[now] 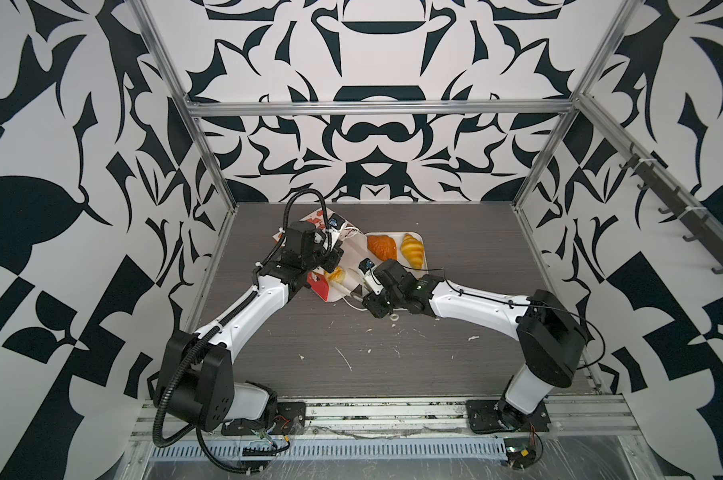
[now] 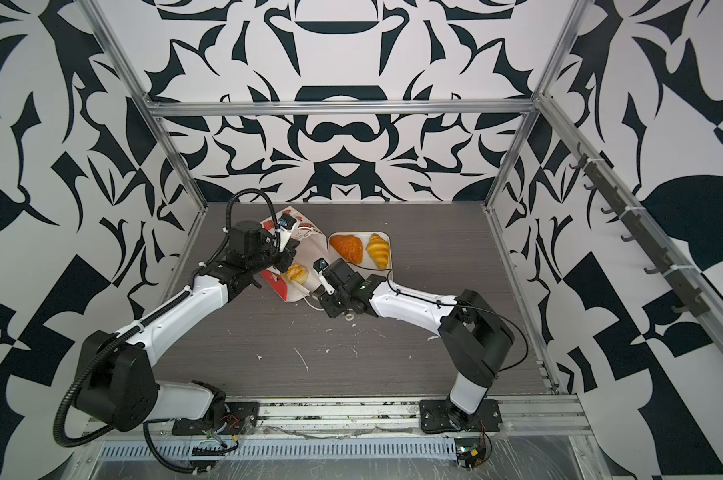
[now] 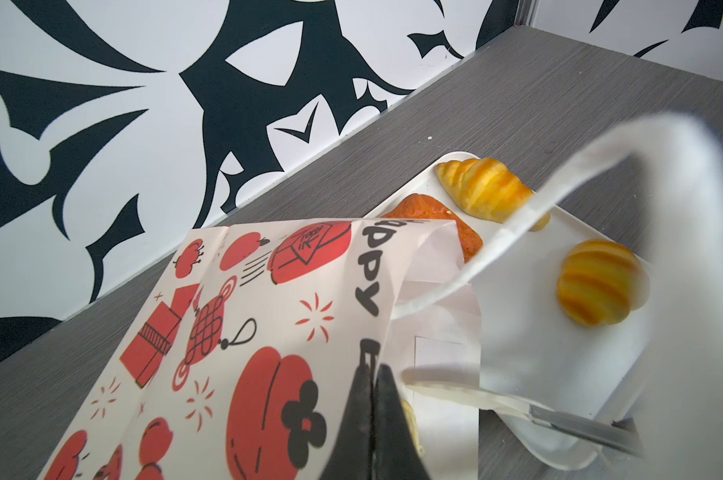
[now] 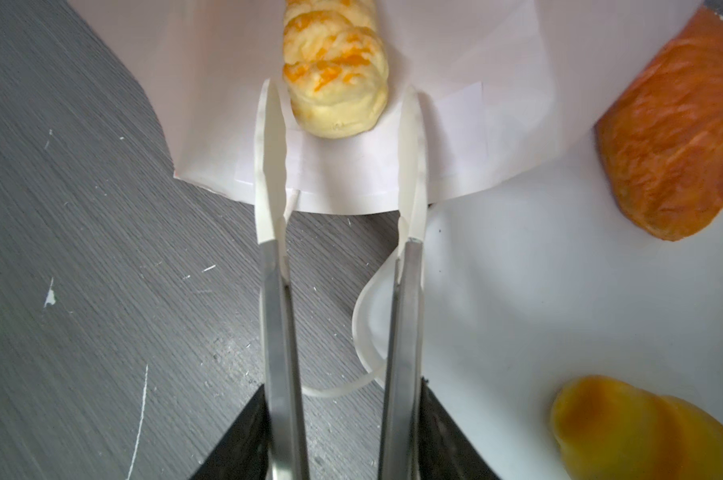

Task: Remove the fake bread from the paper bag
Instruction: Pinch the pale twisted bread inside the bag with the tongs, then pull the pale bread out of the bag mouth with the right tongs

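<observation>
Right gripper (image 4: 341, 104): I am holding the long metal fingers a moderate way apart, white tips reaching just inside the mouth of the paper bag (image 3: 268, 299). The tips are flanking the near end of the twisted bread (image 4: 334, 54), one on each side, close beside it but not clamping it. I am gripping nothing on this side. A white cord handle (image 4: 364, 324) is looping on the grey table (image 4: 102, 249) under these fingers.

Bag: lying on its side, printed with red motifs, white inside showing, mouth facing the tray (image 4: 517, 291). The twisted bread is sitting on the lower lip, just within the mouth. What is lying deeper in I cannot tell.

Left gripper (image 3: 372, 370): I am pinching it fully together on the upper lip of the bag, holding that lip raised. The second handle (image 3: 517, 232) is arching past this wrist camera.

Tray: white, flat, just beside the bag's lower lip. It is holding three pieces already out of the bag, none touching:
- a yellow croissant (image 3: 600, 282), nearest
- the brown triangular piece (image 4: 675, 137)
- a second yellow croissant (image 3: 484, 189), farthest
</observation>
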`<state>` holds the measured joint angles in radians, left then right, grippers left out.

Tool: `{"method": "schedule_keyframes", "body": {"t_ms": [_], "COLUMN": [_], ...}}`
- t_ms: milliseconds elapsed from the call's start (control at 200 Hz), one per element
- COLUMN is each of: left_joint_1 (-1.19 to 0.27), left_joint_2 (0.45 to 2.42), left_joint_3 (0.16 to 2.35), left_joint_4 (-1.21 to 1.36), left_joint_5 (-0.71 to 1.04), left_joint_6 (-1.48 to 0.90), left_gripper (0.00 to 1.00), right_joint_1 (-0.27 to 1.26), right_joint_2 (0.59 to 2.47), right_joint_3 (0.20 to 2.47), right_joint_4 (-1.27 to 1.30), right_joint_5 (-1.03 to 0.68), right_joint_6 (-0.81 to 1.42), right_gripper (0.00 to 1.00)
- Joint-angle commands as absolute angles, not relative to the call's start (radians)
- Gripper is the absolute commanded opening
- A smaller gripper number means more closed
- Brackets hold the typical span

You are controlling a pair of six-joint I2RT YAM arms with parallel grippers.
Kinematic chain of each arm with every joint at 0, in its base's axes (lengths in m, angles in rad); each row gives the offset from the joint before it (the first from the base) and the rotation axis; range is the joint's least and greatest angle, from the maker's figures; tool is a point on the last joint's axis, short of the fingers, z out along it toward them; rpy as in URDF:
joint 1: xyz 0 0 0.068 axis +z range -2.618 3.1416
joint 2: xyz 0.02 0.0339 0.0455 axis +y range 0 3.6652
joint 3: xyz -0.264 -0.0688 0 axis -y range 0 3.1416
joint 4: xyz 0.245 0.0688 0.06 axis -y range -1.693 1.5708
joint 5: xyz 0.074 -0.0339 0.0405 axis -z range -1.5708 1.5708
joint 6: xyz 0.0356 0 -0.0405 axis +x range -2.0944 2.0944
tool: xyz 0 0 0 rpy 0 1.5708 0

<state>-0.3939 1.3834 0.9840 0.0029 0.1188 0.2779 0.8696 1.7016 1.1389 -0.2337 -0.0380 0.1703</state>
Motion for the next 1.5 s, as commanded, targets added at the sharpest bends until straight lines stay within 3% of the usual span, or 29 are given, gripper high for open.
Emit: {"method": "schedule_keyframes", "body": {"t_ms": [0, 595, 810, 1495], "left_joint_1": [-0.396, -0.396, -0.396, -0.395], "left_joint_2": [1.382, 1.399, 1.405, 1.46], "left_joint_3": [0.984, 0.985, 0.984, 1.0], "left_joint_4": [0.023, 0.035, 0.04, 0.069], "left_joint_5": [0.14, 0.151, 0.15, 0.101], "left_joint_6": [0.273, 0.264, 0.264, 0.252], "left_gripper": [0.0, 0.0, 0.0, 0.0], "right_joint_1": [0.871, 0.871, 0.871, 0.858], "right_joint_2": [1.695, 1.835, 1.839, 1.462], "right_joint_3": [1.202, 1.327, 1.336, 1.105], "right_joint_4": [-0.173, -0.223, -0.236, -0.358], "right_joint_5": [-0.082, -0.076, -0.048, 0.102], "right_joint_6": [0.172, 0.149, 0.144, 0.141], "right_gripper": [0.54, 0.53, 0.48, 0.38]}}
